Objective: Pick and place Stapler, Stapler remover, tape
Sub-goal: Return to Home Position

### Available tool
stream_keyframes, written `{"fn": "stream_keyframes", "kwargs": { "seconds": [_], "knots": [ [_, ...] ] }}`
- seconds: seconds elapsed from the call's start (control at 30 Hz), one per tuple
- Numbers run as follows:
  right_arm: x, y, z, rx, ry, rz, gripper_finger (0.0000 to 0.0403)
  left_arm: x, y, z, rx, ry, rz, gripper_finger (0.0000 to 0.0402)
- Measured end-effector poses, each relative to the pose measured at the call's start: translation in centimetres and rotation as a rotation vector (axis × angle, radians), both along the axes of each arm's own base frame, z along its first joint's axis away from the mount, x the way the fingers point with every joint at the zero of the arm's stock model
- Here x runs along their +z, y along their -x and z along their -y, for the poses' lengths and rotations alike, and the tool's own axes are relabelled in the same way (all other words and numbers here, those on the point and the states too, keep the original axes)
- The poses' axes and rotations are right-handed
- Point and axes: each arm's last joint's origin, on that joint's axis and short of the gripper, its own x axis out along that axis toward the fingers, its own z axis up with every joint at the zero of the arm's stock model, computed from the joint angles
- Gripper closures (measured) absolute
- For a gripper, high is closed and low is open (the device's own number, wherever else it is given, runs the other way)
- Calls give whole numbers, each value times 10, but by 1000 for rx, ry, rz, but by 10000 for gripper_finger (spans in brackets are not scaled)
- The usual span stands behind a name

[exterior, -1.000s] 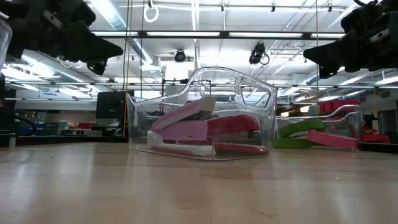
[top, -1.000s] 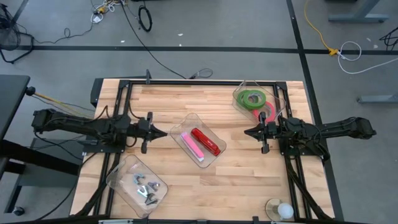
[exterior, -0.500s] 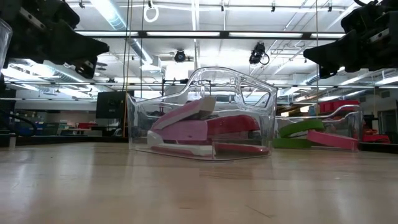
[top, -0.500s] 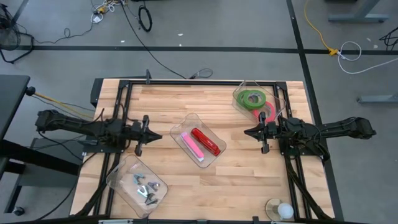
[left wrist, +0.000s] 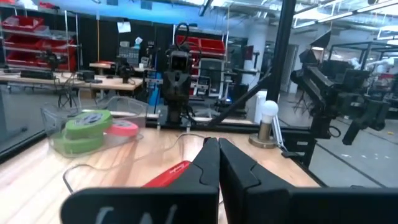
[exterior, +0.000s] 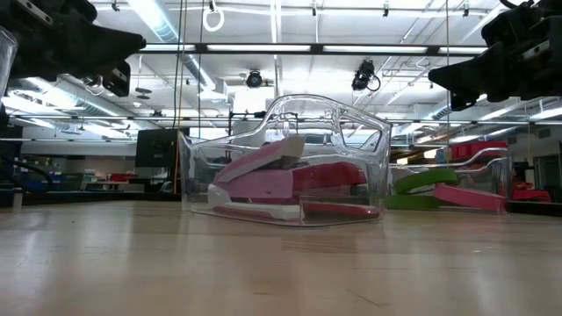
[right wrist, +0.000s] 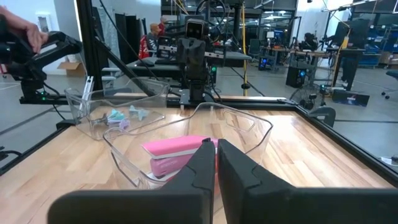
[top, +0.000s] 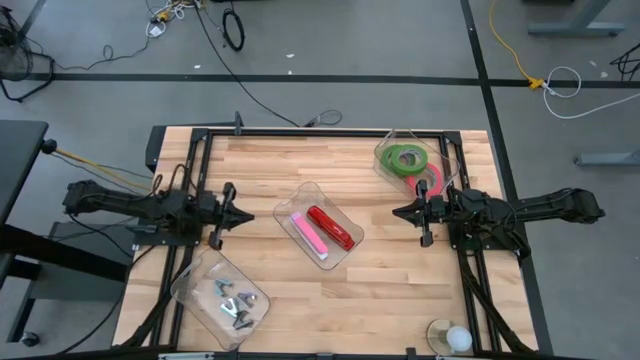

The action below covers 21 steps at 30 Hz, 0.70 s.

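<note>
Wood table [top: 380, 290] sits under both arms. Left gripper [top: 238, 213] and right gripper [top: 397, 211] have fingers pressed together, holding nothing. Staplers [top: 330, 228] lie between them in a bin [top: 283, 212]. Tape [top: 408, 158] is at 12 o'clock from the right fingers, removers [top: 232, 300] at 6 o'clock from the left.

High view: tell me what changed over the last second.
The left gripper, shut and empty, drew back from the middle bin toward the left edge of the table. Nothing was taken hold of or let go. The right gripper, also shut, stayed put; the staplers, the tape and the staple removers lie in their bins as before.
</note>
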Motion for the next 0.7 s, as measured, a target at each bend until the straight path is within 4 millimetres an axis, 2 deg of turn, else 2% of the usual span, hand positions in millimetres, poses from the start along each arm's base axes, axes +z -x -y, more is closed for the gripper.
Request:
{"fn": "stream_keyframes", "kwargs": {
  "seconds": [0.7],
  "knots": [
    [0, 0, 0, 0, 0, 0, 381, -3, 16, -2, 5, -53, 9, 401]
  ]
}}
